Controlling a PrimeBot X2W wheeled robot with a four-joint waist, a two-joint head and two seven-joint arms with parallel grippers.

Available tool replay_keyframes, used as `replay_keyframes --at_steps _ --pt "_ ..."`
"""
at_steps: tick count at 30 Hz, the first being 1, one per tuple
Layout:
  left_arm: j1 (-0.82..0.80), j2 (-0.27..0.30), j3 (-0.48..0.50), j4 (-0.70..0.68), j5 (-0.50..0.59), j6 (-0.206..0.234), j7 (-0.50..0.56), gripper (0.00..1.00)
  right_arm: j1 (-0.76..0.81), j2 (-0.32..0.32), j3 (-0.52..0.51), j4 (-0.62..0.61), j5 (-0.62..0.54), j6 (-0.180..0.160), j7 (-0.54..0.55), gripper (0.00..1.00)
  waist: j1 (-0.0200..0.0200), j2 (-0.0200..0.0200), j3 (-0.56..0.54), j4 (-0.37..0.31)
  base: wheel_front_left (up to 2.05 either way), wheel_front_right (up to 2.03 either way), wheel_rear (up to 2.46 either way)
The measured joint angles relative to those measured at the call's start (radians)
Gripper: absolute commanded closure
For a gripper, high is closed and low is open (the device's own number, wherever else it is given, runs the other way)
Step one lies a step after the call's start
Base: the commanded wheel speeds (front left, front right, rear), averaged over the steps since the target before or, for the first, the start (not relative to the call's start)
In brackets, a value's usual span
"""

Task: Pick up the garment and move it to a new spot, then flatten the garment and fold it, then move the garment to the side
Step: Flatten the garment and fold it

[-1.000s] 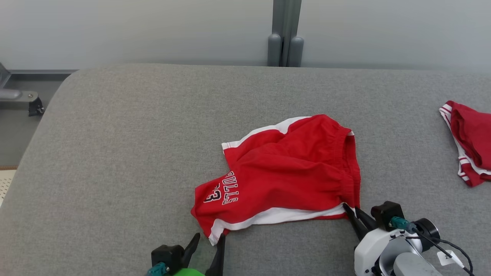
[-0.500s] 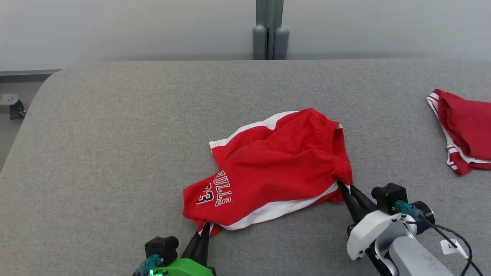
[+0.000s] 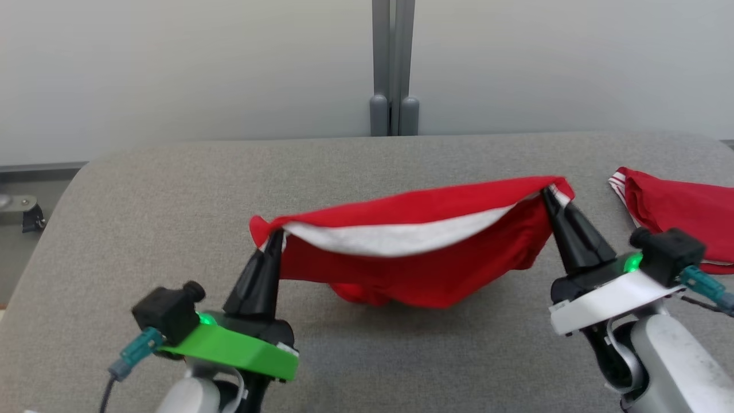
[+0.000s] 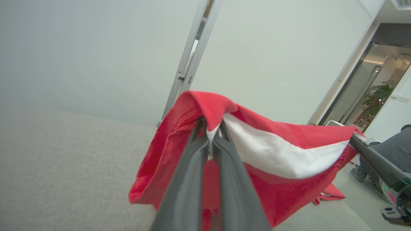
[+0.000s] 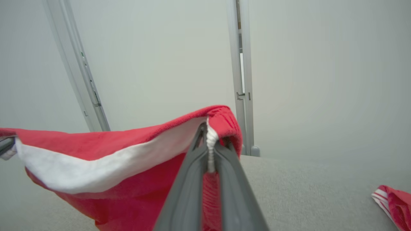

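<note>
Garment (image 3: pixel 413 275) is held stretched over the grey surface (image 3: pixel 172 183), one corner clamped in the closed left gripper (image 3: pixel 277 235), another in the closed right gripper (image 3: pixel 545 193).

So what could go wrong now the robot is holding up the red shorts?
The left gripper and right gripper each pinch just a small corner of the red shorts, so a corner might slip out. The sagging middle hangs low over the gray surface; it could drag and bunch. Another red garment lies close to the right gripper and might get snagged.
</note>
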Motion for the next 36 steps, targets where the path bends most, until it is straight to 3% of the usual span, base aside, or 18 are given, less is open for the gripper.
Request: replay_keyframes --at_steps 11,18,22,27,31,34,36 --pt "-0.162 0.111 0.079 -0.447 -0.015 0.05 0.185 1.0 0.06 -0.044 -0.159 -0.53 -0.018 0.0 0.179 1.0 0.0 0.0 -0.074 -0.064 0.0 0.0 0.0" --pt "-0.28 0.14 0.091 -0.481 -0.025 0.07 0.292 1.0 0.067 -0.014 -0.219 -0.61 0.025 0.0 0.305 1.0 0.0 0.0 -0.058 -0.084 0.0 0.0 0.0" --pt "-0.355 0.143 0.076 -0.373 -0.035 0.056 0.332 1.0 0.029 -0.017 -0.192 -0.529 0.058 0.0 0.339 1.0 0.0 0.0 -0.022 -0.083 0.0 0.0 0.0" --pt "-0.546 0.145 0.064 -0.144 -0.022 0.015 0.353 1.0 -0.208 -0.042 -0.087 -0.309 0.069 0.0 0.321 1.0 0.0 0.0 0.047 -0.082 0.0 0.0 0.0" --pt "-0.762 0.142 0.063 0.08 0.035 -0.011 0.304 1.0 -0.493 -0.034 -0.005 -0.08 0.029 0.0 0.202 1.0 0.0 0.0 0.118 -0.083 0.0 0.0 0.0" --pt "-0.901 0.12 0.068 0.221 0.065 -0.027 0.207 1.0 -0.672 -0.001 0.049 0.085 0.003 0.0 0.057 1.0 0.0 0.0 0.173 -0.083 0.0 0.0 0.0" --pt "-0.962 0.097 0.075 0.296 0.068 -0.033 0.14 1.0 -0.74 0.021 0.096 0.184 -0.013 0.0 0.016 1.0 0.0 0.0 0.208 -0.082 0.0 0.0 0.0"
